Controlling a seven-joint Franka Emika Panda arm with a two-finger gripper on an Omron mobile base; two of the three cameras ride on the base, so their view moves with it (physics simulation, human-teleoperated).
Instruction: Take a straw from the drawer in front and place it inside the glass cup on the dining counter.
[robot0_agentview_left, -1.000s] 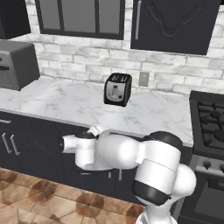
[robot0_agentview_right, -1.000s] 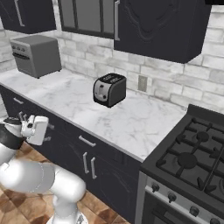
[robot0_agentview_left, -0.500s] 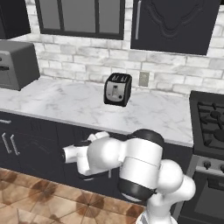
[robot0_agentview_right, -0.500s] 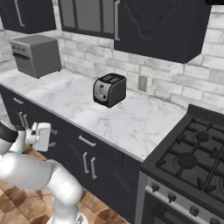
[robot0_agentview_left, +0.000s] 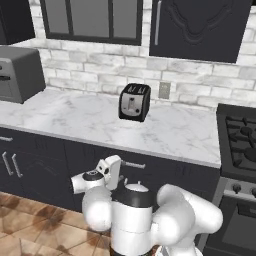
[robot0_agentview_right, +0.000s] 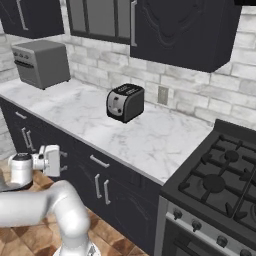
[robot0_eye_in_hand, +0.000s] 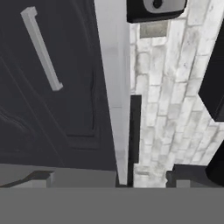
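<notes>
My gripper (robot0_agentview_left: 116, 170) held low before the dark cabinet fronts, under the worktop (robot0_agentview_left: 90, 122) edge.

From left: a grey microwave (robot0_agentview_left: 17, 74), then open marble, the toaster (robot0_agentview_left: 134, 101) mid-counter near the wall outlet (robot0_agentview_left: 164, 90), and the stove (robot0_agentview_right: 220, 180) at right. My hand sits just beside the drawer (robot0_agentview_left: 150, 169), its bar handle (robot0_agentview_left: 134, 164) to the right. Whether my fingers are parted or closed, I cannot tell. Tiled floor (robot0_agentview_left: 30, 230) lies below.
</notes>
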